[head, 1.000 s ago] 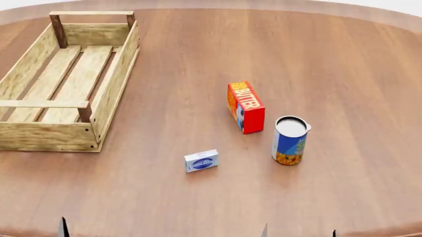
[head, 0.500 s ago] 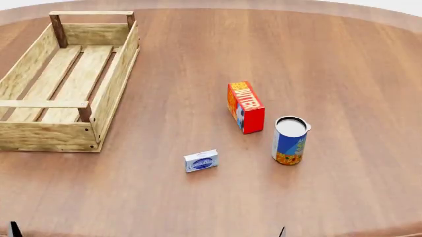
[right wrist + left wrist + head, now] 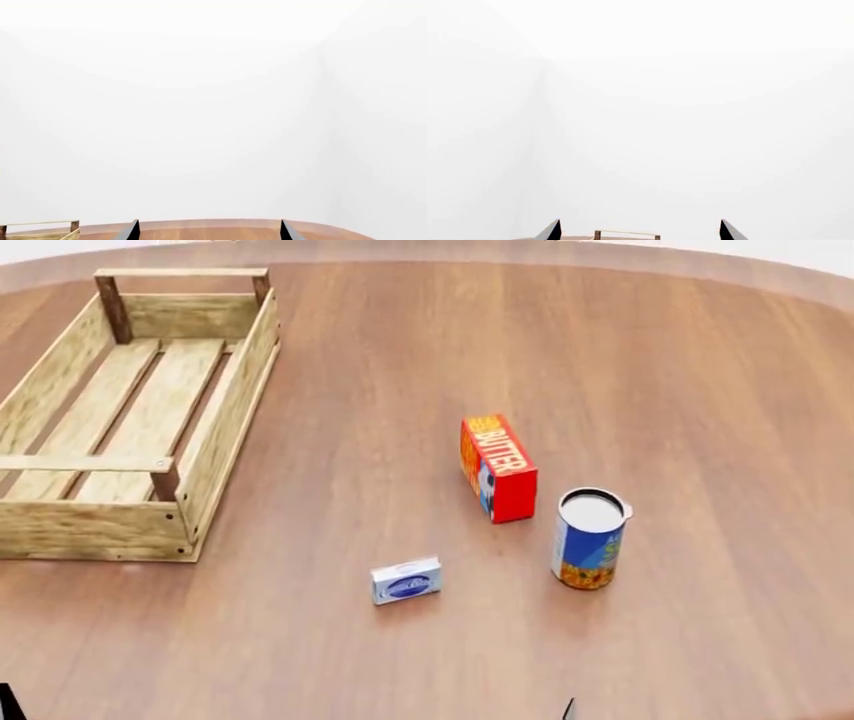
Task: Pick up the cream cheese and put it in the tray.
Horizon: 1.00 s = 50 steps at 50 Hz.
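The cream cheese (image 3: 406, 582), a small white and light-blue box with a dark oval logo, lies flat on the wooden table at the near centre. The tray (image 3: 227, 425), a long pale slatted crate, stands at the far left. Both grippers hang low at the near table edge, far from the box. Only a left fingertip (image 3: 10, 706) and a right fingertip (image 3: 569, 710) reach into the head view. My left gripper (image 3: 640, 231) is open, its jaws wide apart with nothing between them, and so is my right gripper (image 3: 210, 231). Neither wrist view shows the cream cheese.
A red-orange butter box (image 3: 498, 468) stands on edge right of centre. A blue-orange can (image 3: 589, 538) stands upright just to its right. The tray's end rail (image 3: 627, 233) shows in the left wrist view, and a tray corner (image 3: 40, 227) in the right wrist view.
The fingertips have sunk toward the bottom edge of the head view and the left one has slid left. The head view has shifted, so the objects sit slightly lower.
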{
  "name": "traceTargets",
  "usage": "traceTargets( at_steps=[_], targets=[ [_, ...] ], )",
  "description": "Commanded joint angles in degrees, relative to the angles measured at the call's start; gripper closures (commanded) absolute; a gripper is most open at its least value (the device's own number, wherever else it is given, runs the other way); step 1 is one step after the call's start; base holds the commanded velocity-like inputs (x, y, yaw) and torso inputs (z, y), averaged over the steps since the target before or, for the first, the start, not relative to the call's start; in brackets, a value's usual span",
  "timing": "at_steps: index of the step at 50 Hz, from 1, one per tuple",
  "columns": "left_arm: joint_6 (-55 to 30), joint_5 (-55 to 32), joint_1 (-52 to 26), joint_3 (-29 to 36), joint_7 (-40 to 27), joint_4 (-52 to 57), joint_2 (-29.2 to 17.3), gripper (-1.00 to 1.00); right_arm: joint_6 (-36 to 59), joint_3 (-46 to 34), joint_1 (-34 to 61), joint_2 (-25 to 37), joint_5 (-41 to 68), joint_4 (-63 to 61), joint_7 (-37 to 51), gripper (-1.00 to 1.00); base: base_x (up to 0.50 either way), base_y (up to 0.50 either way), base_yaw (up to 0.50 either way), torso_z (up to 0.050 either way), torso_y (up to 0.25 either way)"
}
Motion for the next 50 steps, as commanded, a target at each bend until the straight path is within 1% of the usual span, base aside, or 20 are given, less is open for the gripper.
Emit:
traceTargets(
  at_steps=[1, 18, 32, 50],
  targets=[
    [-0.2, -0.1, -0.2, 0.4, -0.7, -0.1, -0.5, -1.0, -0.2, -0.7, 0.1, 0.6, -0.8, 0.3, 1.1, -1.0, 0.17, 0.0, 0.0, 0.0, 0.0],
    [0.0, -0.8, -0.2, 0.8, -1.6, -0.1, -1.2, -1.0, -0.7, -1.3, 0.4, 0.9, -3.5, 1.1, 3.3, -1.0, 0.18, 0.0, 0.0, 0.0, 0.0],
    [0.2, -0.7, -0.2, 1.2, -2.3, -0.2, -1.6, -1.0, -0.1, -1.7, 0.6, 1.4, -4.4, 1.0, 4.7, -1.0, 0.18, 0.09, 0.0, 0.0, 0.0],
    [0.5, -0.8, 0.0, 1.8, -2.9, 0.0, -2.3, -1.0, -0.1, -2.6, 0.8, 2.3, -3.7, 1.1, 5.4, -1.0, 0.18, 0.27, 0.0, 0.0, 0.0]
  ],
)
